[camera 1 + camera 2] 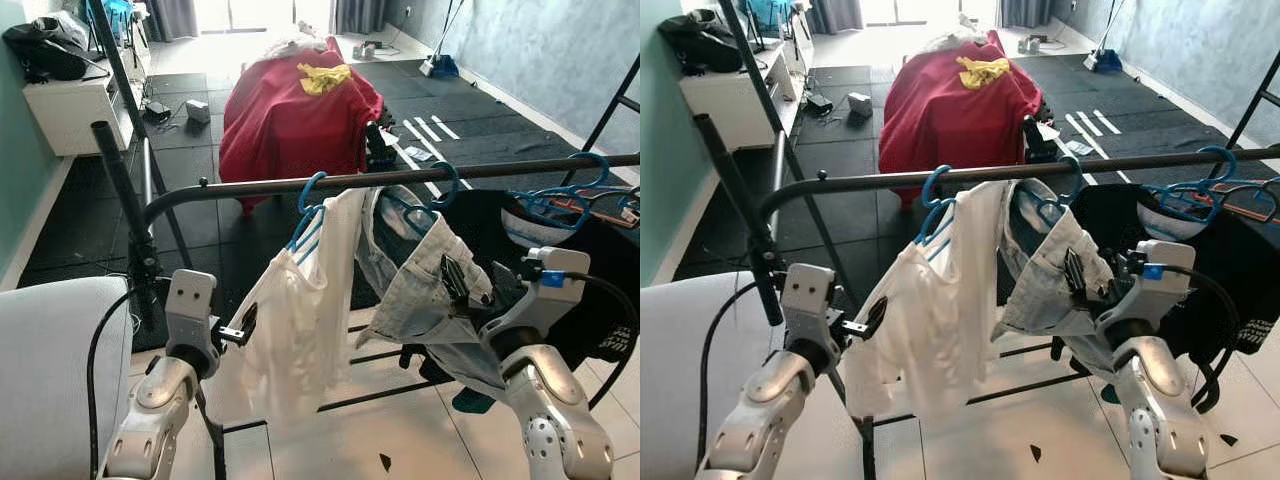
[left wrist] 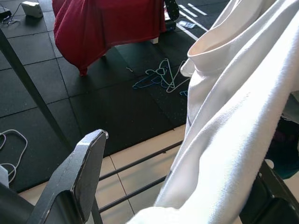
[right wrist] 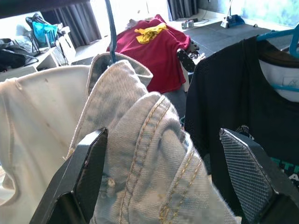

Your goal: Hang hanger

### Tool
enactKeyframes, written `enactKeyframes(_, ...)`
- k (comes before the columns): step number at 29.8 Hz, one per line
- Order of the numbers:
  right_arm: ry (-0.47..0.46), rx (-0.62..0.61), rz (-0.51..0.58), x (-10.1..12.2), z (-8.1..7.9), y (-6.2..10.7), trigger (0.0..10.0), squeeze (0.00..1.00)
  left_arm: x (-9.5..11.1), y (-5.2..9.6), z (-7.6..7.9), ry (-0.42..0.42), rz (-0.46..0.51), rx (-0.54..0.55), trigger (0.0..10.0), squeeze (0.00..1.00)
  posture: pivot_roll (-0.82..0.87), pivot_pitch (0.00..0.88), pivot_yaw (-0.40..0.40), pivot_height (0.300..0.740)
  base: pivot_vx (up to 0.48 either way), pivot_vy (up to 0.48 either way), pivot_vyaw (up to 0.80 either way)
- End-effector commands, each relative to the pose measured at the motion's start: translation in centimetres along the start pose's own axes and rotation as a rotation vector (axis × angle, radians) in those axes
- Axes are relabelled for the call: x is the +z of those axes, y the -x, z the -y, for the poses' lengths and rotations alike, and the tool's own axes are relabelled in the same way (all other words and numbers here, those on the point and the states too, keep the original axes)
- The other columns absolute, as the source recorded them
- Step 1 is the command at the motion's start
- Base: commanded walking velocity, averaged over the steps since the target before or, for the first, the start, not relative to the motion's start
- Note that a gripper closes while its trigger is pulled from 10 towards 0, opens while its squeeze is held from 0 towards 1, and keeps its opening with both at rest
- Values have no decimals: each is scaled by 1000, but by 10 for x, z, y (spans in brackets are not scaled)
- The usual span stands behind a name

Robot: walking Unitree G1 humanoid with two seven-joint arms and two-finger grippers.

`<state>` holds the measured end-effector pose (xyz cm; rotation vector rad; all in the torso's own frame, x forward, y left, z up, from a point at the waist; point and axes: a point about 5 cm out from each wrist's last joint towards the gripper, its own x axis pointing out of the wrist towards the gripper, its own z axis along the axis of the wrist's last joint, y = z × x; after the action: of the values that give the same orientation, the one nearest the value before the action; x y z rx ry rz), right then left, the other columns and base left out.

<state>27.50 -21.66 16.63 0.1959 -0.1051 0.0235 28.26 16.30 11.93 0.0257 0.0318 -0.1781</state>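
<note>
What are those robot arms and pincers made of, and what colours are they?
Both arms are silver-grey, with rounded jointed shells and screw holes. Each ends in a gripper with two long black fingers: the left gripper, the right gripper. Black cables loop beside each arm, and the right wrist carries a small blue tag.

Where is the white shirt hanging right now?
The white shirt hangs on a blue hanger from the rail, toward the robot's left, beside the pale denim garment.
</note>
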Motion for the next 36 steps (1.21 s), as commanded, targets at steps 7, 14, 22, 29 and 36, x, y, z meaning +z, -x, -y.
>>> enactKeyframes(7, -2, 0, -12, -2, 2, 1, 10000, 0, 25, 4, 26, 41, 105, -221, 10000, 0, -88, 90, -28, 740, -333, 0, 0)
enactKeyframes(14, 3, 6, -12, -1, 1, 0, 10000, 0, 49, 12, 56, 58, 175, -480, 10000, 0, -88, 87, -30, 740, -329, 0, 0)
enactKeyframes(22, 7, 5, -12, -1, 1, -1, 10000, 0, 53, 4, 50, 27, 174, -422, 10000, 0, -93, 91, -29, 740, -315, 0, 0)
enactKeyframes(29, 10, 15, -18, -3, -1, -1, 10000, 0, 52, -7, 40, 94, 169, -277, 10000, 0, -95, 92, -31, 740, 0, -245, 0)
enactKeyframes(36, 22, 26, -21, -1, -1, -3, 10000, 0, 55, -14, 50, 137, 170, -260, 10000, 0, -100, 91, -35, 740, 0, -434, 0)
